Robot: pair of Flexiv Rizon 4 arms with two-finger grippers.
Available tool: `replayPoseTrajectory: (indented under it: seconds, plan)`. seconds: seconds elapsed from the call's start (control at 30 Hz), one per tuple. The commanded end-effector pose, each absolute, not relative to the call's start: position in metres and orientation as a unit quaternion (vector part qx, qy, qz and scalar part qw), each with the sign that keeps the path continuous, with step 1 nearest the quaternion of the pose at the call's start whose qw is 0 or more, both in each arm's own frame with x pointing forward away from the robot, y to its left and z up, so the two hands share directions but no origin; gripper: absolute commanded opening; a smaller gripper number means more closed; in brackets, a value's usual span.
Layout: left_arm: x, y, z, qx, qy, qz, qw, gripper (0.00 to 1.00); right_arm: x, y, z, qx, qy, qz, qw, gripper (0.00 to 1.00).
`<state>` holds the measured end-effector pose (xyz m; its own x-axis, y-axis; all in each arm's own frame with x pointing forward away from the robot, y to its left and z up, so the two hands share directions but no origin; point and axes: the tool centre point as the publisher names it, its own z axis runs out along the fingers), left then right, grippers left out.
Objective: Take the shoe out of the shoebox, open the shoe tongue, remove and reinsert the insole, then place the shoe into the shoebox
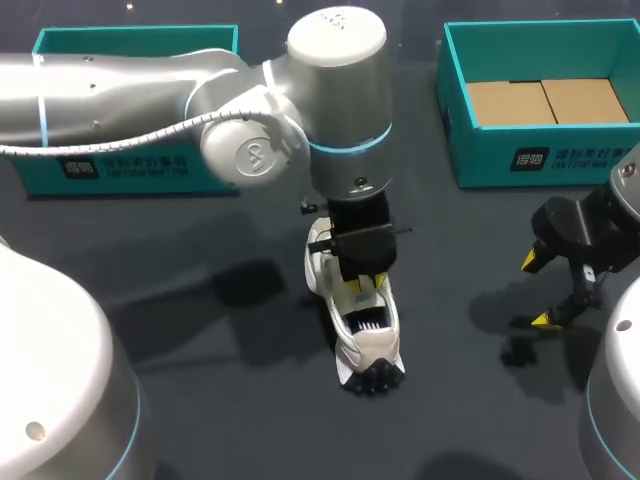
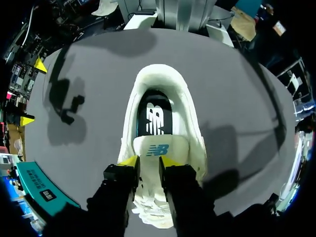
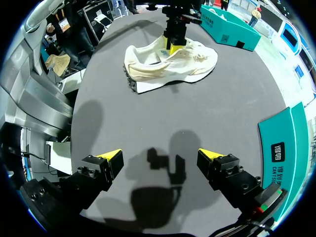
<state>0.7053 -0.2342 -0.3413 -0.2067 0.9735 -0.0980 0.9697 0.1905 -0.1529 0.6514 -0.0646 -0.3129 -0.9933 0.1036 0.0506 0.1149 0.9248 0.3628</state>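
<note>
One shoe (image 1: 372,345), left hand (image 2: 148,163) pinching its tongue (image 2: 159,147)

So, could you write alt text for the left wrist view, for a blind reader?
The yellow-tipped left gripper pinches the tongue of a cream shoe. The shoe stands upright on a dark grey table, with its dark insole visible inside.

Shoe (image 1: 368,342) mid-table, under left claw (image 1: 367,283); shoebox (image 1: 530,152) behind, rightward.
</note>
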Motion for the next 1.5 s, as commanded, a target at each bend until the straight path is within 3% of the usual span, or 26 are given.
replayPoseTrajectory:
  seconds: [0.03, 0.3, 0.63, 0.77, 0.8, 0.83, 0.87, 1.33, 1.5]
  plan:
    - [0.697, -0.224, -0.343, -0.630, -0.772, 0.089, 0.007, 0.28, 0.649, -0.065, -0.313, -0.056, -0.981, -0.185, 0.014, 1.00]
    - [0.692, -0.226, -0.371, -0.626, -0.774, 0.098, 0.009, 0.32, 0.649, -0.065, -0.313, -0.056, -0.981, -0.185, 0.014, 1.00]
    - [0.675, -0.217, -0.306, -0.634, -0.766, 0.098, -0.052, 0.33, 0.649, -0.065, -0.313, -0.056, -0.981, -0.185, 0.014, 1.00]
    - [0.667, -0.216, -0.281, -0.618, -0.781, 0.078, -0.053, 0.41, 0.649, -0.065, -0.313, -0.056, -0.981, -0.185, 0.014, 1.00]
    - [0.665, -0.215, -0.277, -0.609, -0.787, 0.080, -0.053, 0.46, 0.649, -0.065, -0.313, -0.056, -0.981, -0.185, 0.014, 1.00]
    - [0.664, -0.215, -0.273, -0.595, -0.799, 0.078, -0.040, 0.66, 0.649, -0.065, -0.313, -0.056, -0.981, -0.185, 0.014, 1.00]
    - [0.662, -0.216, -0.270, -0.581, -0.810, 0.074, -0.020, 1.00, 0.649, -0.065, -0.313, -0.056, -0.981, -0.185, 0.014, 1.00]
    - [0.659, -0.216, -0.267, -0.573, -0.815, 0.086, -0.019, 1.00, 0.649, -0.065, -0.313, -0.056, -0.981, -0.185, 0.014, 1.00]
    - [0.628, -0.209, -0.278, -0.358, -0.928, 0.105, 0.007, 1.00, 0.649, -0.065, -0.313, -0.056, -0.981, -0.185, 0.014, 1.00]
